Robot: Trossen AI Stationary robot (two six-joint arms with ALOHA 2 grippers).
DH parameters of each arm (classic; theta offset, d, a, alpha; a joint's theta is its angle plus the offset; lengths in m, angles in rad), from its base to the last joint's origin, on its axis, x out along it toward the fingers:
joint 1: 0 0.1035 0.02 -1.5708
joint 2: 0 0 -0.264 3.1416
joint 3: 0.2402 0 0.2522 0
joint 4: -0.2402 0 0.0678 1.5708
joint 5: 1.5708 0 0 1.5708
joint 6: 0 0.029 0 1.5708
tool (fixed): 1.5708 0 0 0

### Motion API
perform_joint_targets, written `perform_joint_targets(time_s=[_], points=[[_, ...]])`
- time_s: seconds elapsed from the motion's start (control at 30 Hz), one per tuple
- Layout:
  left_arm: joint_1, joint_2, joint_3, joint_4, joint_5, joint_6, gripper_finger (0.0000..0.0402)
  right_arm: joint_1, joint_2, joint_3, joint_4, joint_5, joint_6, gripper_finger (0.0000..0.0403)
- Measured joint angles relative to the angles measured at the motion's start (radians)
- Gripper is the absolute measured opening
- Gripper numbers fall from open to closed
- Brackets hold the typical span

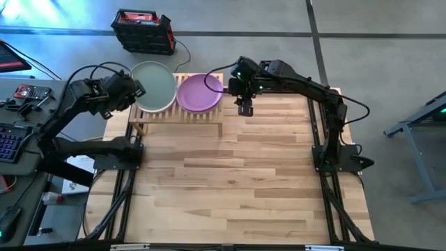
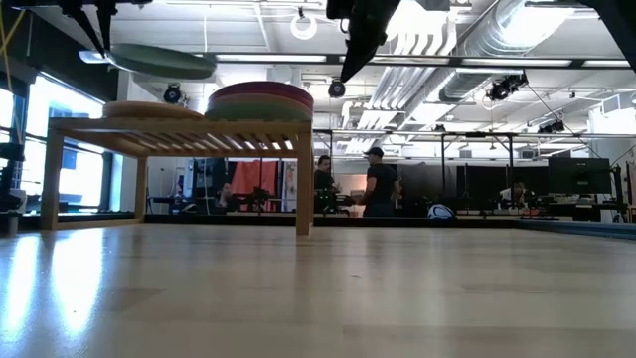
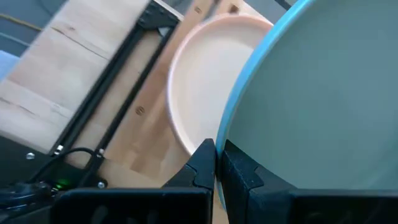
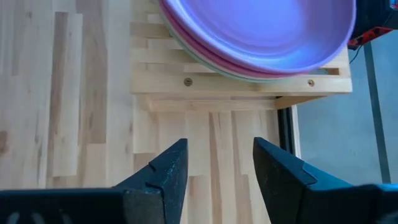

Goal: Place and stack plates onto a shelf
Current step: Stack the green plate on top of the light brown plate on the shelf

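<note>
My left gripper (image 1: 139,89) is shut on a teal plate (image 1: 153,86), held over the left half of the light-wood slatted shelf (image 1: 182,116). In the low view the teal plate (image 2: 159,62) hangs clear above a peach plate (image 2: 149,108) that lies on the shelf's slats. On the shelf's right half stands a stack of plates with a purple plate (image 1: 200,92) on top and a green one (image 4: 205,62) under it. My right gripper (image 1: 244,106) is open and empty, just right of the shelf, above the table. My left gripper pinches the teal plate's rim (image 3: 231,127) between its two fingers, at the plate's edge toward the table's left. The fingers come from the table's left. The plate is lifted clear, nearly level, above the peach plate (image 3: 205,81).
A black and red case (image 1: 143,31) lies on the floor behind the table. The butcher-block tabletop (image 1: 230,188) stretches in front of the shelf. People stand in the room far behind the table (image 2: 378,184).
</note>
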Motion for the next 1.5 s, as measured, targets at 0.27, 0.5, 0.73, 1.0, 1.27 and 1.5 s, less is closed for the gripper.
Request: perform_joint_targets(time_s=[0.27, 0.5, 0.73, 1.0, 1.27, 1.5], points=[[0.133, 0.054, 0.0, 0.0, 0.024, 0.054, 0.0001, -0.032, 0.0, 0.0, 0.0, 0.0, -0.019, 0.0158], [0.187, 0.137, 0.0, 0.001, 0.041, 0.121, 0.0004, -0.044, 0.0, 0.0, -0.001, 0.0, -0.044, 0.0158], [0.25, 0.166, 0.0, 0.002, 0.045, 0.18, 0.0013, -0.043, 0.0, 0.0, -0.013, -0.001, -0.062, 0.0158], [0.294, 0.198, 0.0, 0.032, 0.05, 0.242, 0.0014, -0.043, 0.0, 0.0, -0.021, -0.001, -0.066, 0.0158], [0.304, 0.212, 0.0, 0.015, 0.105, 0.283, 0.0015, -0.043, 0.0, 0.0, -0.027, -0.001, -0.069, 0.0158], [0.304, 0.212, -0.003, 0.017, 0.148, 0.328, 0.0015, -0.043, 0.0, 0.0, -0.027, -0.001, -0.069, 0.0158]])
